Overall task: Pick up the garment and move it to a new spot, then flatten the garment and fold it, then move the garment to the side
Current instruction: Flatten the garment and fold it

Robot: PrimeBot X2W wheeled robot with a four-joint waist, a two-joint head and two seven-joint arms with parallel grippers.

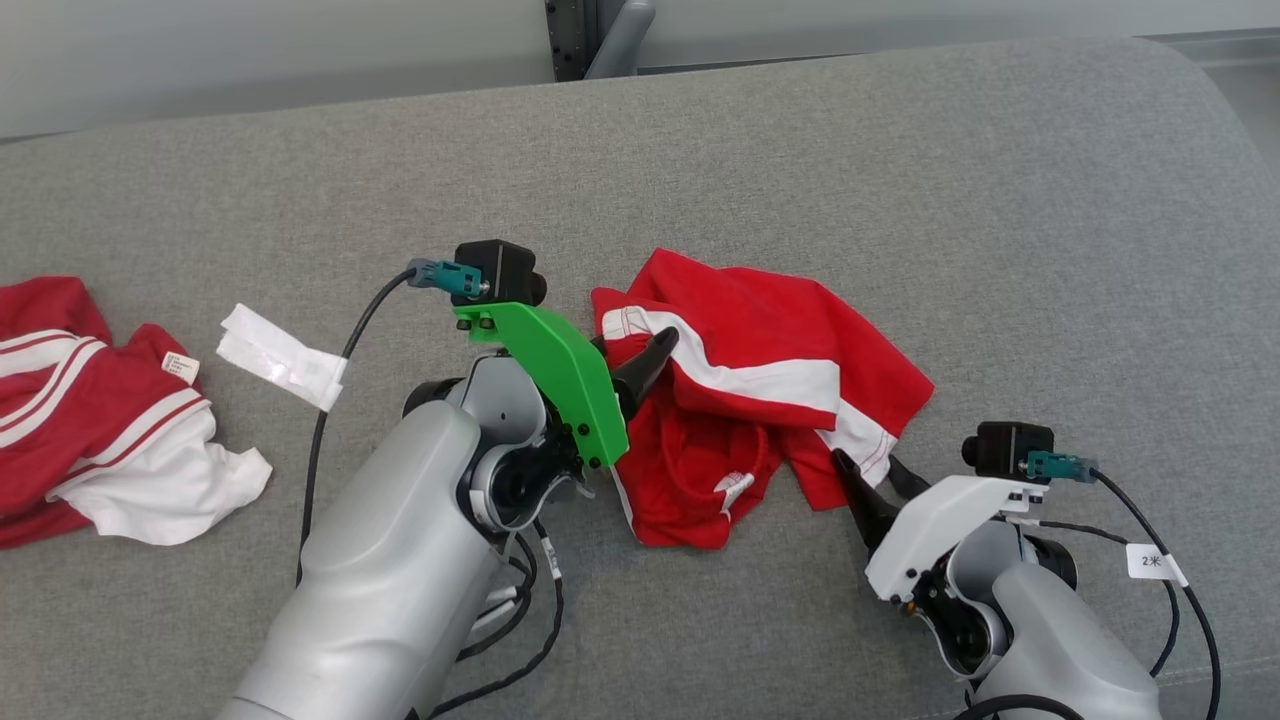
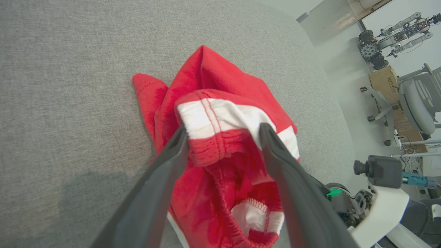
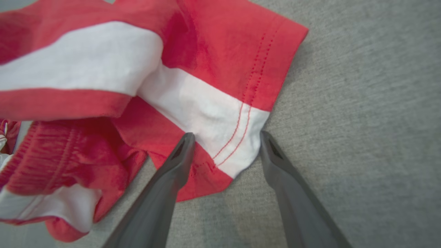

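Two grippers flank one crumpled red garment (image 1: pixel 770 340) lying near the middle of the grey fabric surface (image 1: pixel 900 180). Its white stripe runs from the head view's upper left to lower right, roughly the heap's long axis, and the elastic waistband opening faces the robot. The left gripper (image 2: pixel 224 131) has its fingers apart, straddling a striped hem fold at the garment's left end. The right gripper (image 3: pixel 227 136) is likewise spread, fingers either side of the striped hem corner at the lower right
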